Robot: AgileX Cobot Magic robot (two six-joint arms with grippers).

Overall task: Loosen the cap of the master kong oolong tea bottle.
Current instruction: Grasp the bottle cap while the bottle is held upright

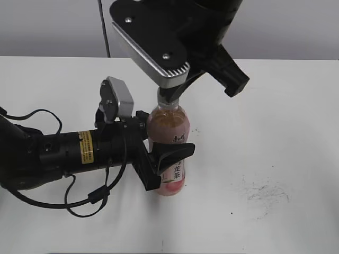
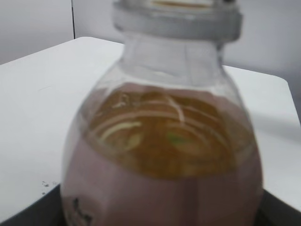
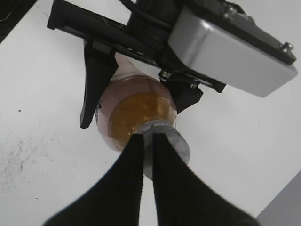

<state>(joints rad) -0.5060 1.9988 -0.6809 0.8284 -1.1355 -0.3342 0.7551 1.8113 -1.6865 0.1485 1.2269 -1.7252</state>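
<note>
Bracing the master kong oolong tea bottle (image 1: pixel 168 138) upright mid-table, clamped in the left gripper (image 1: pixel 167 168), while the right gripper (image 3: pixel 146 146) sits shut just above the cap (image 3: pixel 171 142); next move is judged opening the right gripper to go around the cap.

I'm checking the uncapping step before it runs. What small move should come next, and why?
Probably opening the right gripper to go around the cap. Its jaws sit closed just above the cap, and the left gripper clamps the upright bottle at its label, bracing it.

White table (image 1: pixel 286 106), scuffed patch (image 1: pixel 265 193); grey wall (image 1: pixel 53 26) behind.
</note>
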